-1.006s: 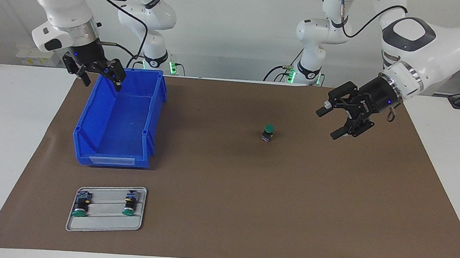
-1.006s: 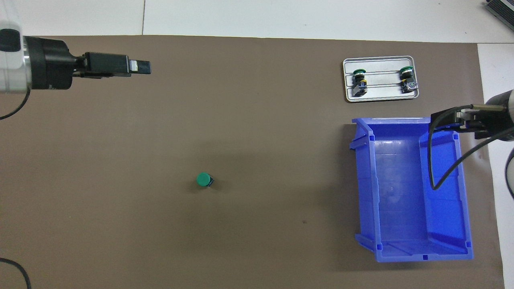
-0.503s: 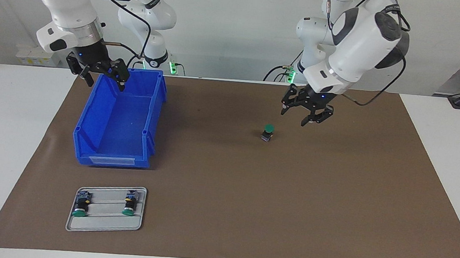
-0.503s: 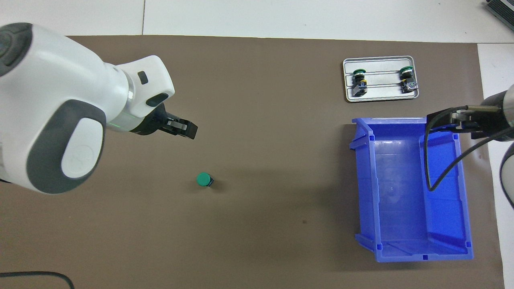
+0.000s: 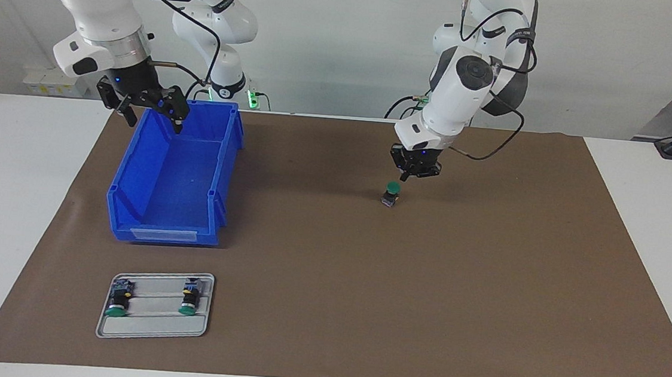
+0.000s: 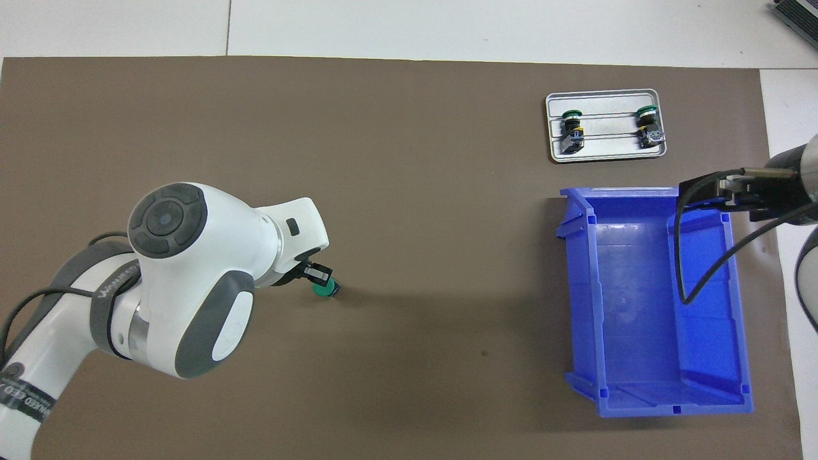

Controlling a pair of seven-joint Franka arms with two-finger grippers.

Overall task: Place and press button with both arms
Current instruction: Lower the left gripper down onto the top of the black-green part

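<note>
Your left gripper [image 5: 414, 172] has swung in from the left arm's end of the table and clenched on the way; its fingertips now meet, empty, well above the button [image 5: 392, 193]. The button stands upright on the brown mat [image 5: 362, 310] near mid-table, green cap up, loose and unsupported. The right gripper [image 5: 142, 101] has barely shifted: it waits with fingers spread over the end of the blue bin [image 5: 167, 199] nearest the tray, holding nothing. Two more buttons lie on the tray [image 5: 151, 330].

Watch your alignment. In the facing view the tips are still well above the cap, and only look nearer the robots because of their height. Press down off-centre and you will likely tip the button over or skid it across the mat instead of working the switch. Nothing steadies its base.
</note>
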